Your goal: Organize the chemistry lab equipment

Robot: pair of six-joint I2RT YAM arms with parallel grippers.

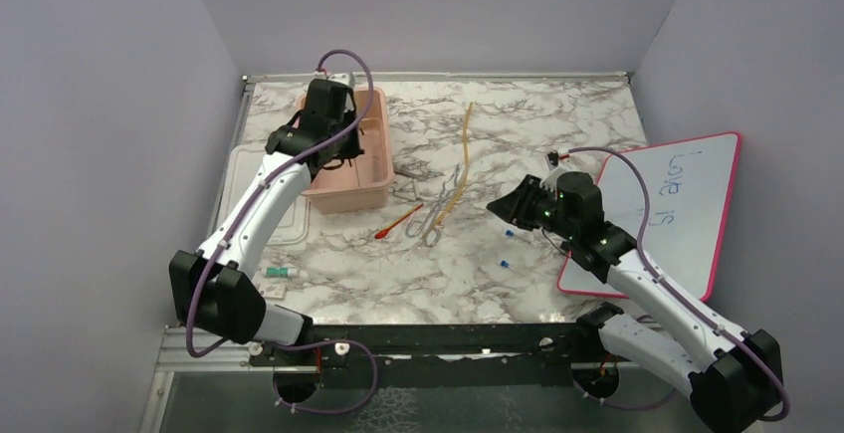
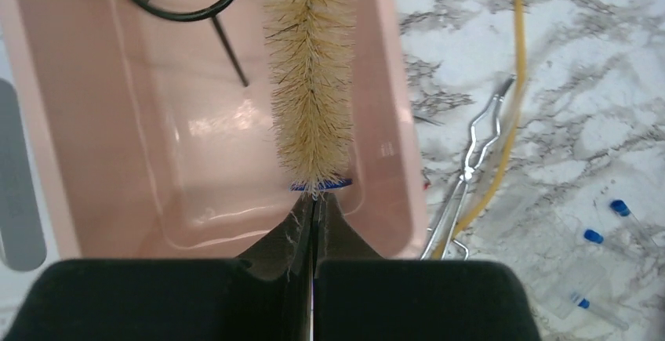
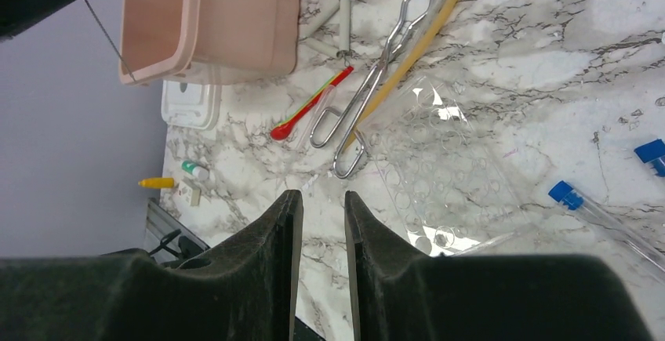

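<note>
My left gripper (image 2: 315, 200) is shut on the wire stem of a small tan bristle brush (image 2: 310, 82) and holds it over the inside of the pink tub (image 2: 86, 121). The black wire ring (image 2: 180, 13) lies in that tub. On the marble to the right lie the thin metal tongs (image 2: 470, 161), the long tan rubber tube (image 2: 514, 82) and tiny blue-capped pieces (image 2: 619, 208). My right gripper (image 3: 323, 197) is slightly open and empty above the table, near the tongs (image 3: 376, 74), the red-tipped stick (image 3: 310, 110) and the tube (image 3: 423, 43).
The pink-framed whiteboard (image 1: 677, 204) lies at the right under my right arm. The white lid (image 1: 249, 184) lies left of the tub (image 1: 370, 189). A clear plastic rack (image 3: 447, 168) lies by the tongs. A green-capped vial (image 1: 281, 272) and a yellow piece (image 3: 157, 183) sit near the front left.
</note>
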